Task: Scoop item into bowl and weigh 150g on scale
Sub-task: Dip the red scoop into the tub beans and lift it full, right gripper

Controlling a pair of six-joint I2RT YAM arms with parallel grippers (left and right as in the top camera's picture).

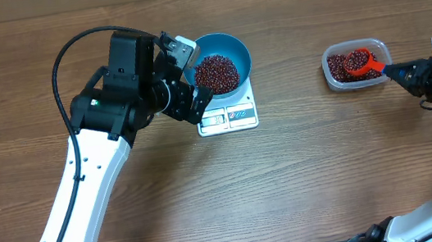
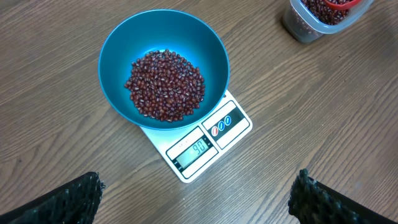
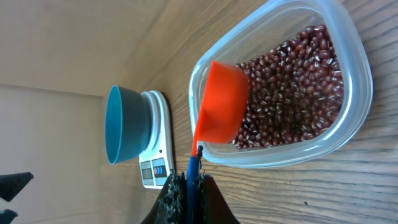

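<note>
While beans (image 2: 165, 84) are heaped in the bowl (image 2: 121, 43), a scoop (image 3: 221, 102) is held in the tub (image 3: 351, 81)

The bowl is set on the scale (image 2: 208, 140), near which the left gripper (image 2: 199, 205) is spread wide. The scoop's handle is clamped by the right gripper (image 3: 186, 186).

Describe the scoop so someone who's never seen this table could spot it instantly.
On the wooden table, look to the far right for the clear plastic tub of beans. The scoop is inside it: the only bright red-orange cup, with a blue handle, unlike the blue bowl on the scale.
</note>
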